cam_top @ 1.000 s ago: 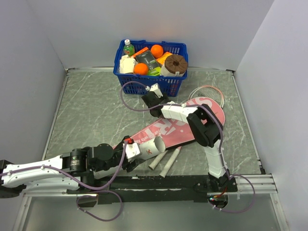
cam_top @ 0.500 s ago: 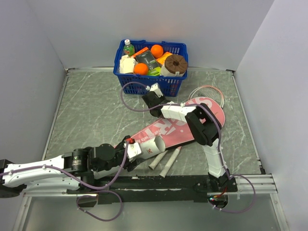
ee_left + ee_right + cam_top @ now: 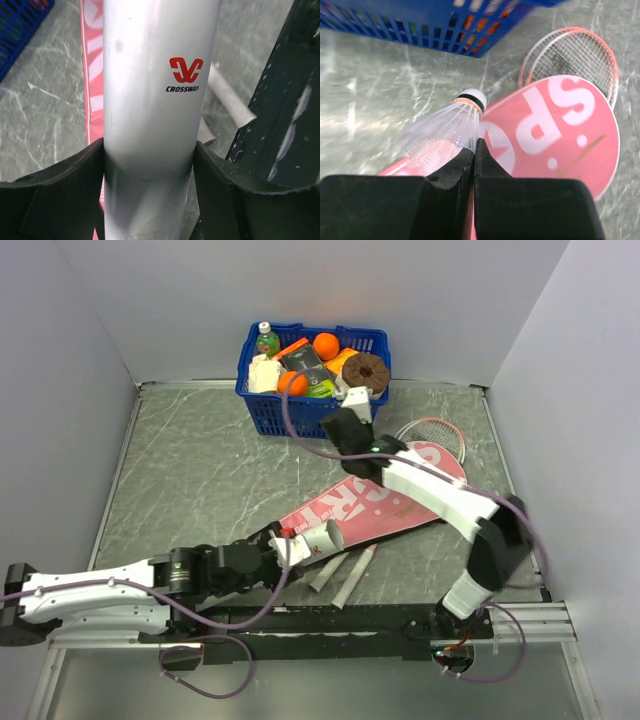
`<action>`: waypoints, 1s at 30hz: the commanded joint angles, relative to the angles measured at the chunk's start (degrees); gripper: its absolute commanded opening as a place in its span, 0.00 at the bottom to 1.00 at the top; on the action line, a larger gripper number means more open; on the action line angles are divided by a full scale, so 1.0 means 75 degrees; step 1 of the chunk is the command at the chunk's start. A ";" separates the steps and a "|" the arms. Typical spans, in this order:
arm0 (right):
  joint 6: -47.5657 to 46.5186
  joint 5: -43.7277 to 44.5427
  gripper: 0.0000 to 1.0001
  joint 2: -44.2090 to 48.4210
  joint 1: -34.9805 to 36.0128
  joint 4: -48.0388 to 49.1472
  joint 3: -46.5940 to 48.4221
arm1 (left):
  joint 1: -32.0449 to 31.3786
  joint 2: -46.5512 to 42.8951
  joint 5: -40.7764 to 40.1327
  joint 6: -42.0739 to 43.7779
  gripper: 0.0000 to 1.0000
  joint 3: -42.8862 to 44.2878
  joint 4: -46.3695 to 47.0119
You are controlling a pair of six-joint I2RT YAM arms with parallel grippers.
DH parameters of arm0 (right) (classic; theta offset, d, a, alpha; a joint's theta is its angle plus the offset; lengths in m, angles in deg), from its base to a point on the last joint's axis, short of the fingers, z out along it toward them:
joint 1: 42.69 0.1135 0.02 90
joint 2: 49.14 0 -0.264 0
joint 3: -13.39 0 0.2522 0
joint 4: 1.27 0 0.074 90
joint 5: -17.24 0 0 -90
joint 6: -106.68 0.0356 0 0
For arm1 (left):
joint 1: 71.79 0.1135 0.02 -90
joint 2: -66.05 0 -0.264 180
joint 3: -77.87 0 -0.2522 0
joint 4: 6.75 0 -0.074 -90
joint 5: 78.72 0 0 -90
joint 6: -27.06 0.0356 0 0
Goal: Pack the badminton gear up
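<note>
My left gripper (image 3: 290, 548) is shut on the long white tube (image 3: 320, 538), which lies low over the narrow end of the pink "SPORT" cover (image 3: 395, 502). In the left wrist view the tube (image 3: 155, 95) fills the gap between the jaws of that gripper (image 3: 150, 167). My right gripper (image 3: 338, 428) hovers near the basket, shut on the skirt of a white shuttlecock (image 3: 451, 124), pinched at the tip of the gripper (image 3: 475, 149). Racket heads (image 3: 440, 433) stick out from behind the cover's wide end (image 3: 555, 125). Their handles (image 3: 345, 575) lie by the tube.
A blue basket (image 3: 262, 405) full of groceries stands at the back middle of the table, just beyond my right gripper. Grey walls close in the table on three sides. The arm bases and a rail run along the near edge.
My right gripper has shut on the shuttlecock and swung up and to the right, from the bare table in front of the basket. The left arm has shifted slightly right with the tube.
</note>
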 commanded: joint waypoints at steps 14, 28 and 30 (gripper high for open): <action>0.0443 -0.4685 0.00 0.6158 -0.0068 -0.3063 -0.2015 | -0.0022 0.0587 -0.0234 0.2211 0.01 -0.0041 0.0968; 0.0782 -0.8755 0.00 0.7496 -0.0022 -0.2853 -0.2730 | -0.0022 -0.0118 0.0658 0.1778 0.01 -0.0417 0.1074; 0.0852 -0.8767 0.00 0.7414 0.0025 -0.2759 -0.2800 | -0.0022 -0.0094 0.0751 0.1696 0.01 -0.0381 0.1085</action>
